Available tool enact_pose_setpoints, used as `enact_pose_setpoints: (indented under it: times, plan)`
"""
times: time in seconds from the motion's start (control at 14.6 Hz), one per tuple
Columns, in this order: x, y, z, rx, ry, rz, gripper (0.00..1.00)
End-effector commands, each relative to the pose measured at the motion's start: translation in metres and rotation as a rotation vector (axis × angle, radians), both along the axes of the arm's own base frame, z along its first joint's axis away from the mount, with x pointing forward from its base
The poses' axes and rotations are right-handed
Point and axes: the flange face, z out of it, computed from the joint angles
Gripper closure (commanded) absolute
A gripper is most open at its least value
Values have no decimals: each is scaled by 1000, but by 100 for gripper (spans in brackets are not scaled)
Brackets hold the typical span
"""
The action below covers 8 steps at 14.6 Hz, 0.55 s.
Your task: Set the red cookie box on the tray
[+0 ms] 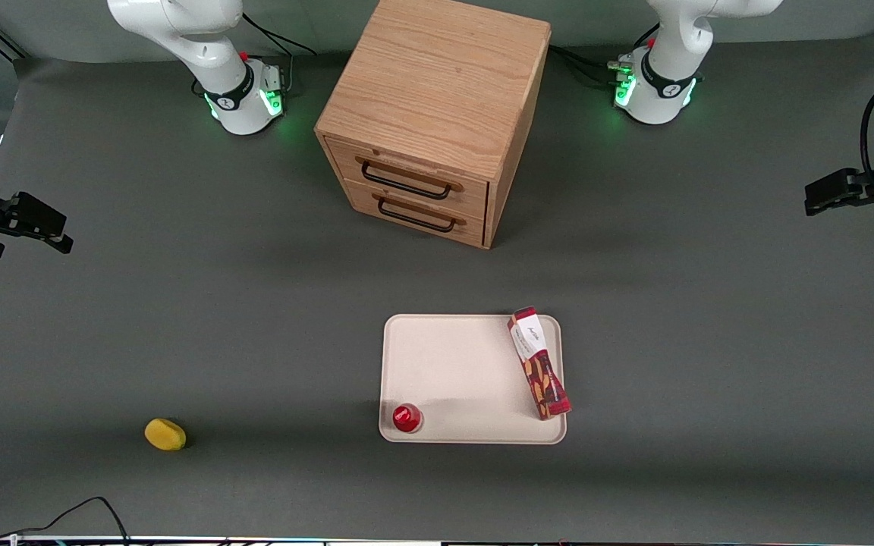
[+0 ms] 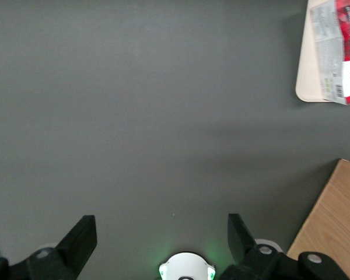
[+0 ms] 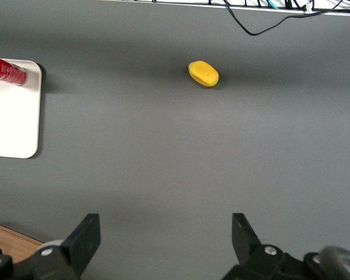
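The red cookie box (image 1: pixel 539 364) lies flat on the cream tray (image 1: pixel 452 364), along the tray's edge toward the working arm's end, white label end farther from the front camera. My left gripper (image 1: pixel 812 199) hovers high over the bare table at the working arm's end, well apart from the tray. Its fingers are open and empty. In the left wrist view the gripper (image 2: pixel 161 227) is spread wide over grey table, and the box (image 2: pixel 338 46) shows on a corner of the tray (image 2: pixel 306 64).
A wooden two-drawer cabinet (image 1: pixel 437 114) stands farther from the front camera than the tray; its side shows in the left wrist view (image 2: pixel 335 227). A small round red object (image 1: pixel 407 418) sits on the tray's near corner. A yellow object (image 1: pixel 165 434) lies toward the parked arm's end.
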Motion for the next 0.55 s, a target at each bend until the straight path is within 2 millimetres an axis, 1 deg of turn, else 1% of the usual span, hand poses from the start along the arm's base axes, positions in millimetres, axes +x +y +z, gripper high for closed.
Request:
enact_pose_setpoints:
  times: [0.0, 0.14, 0.48]
  plan:
    - [4, 9, 1, -38, -44, -34, 0]
    - [5, 8, 2, -38, -58, -35, 0]
    - [1, 6, 6, -34, -56, -19, 0]
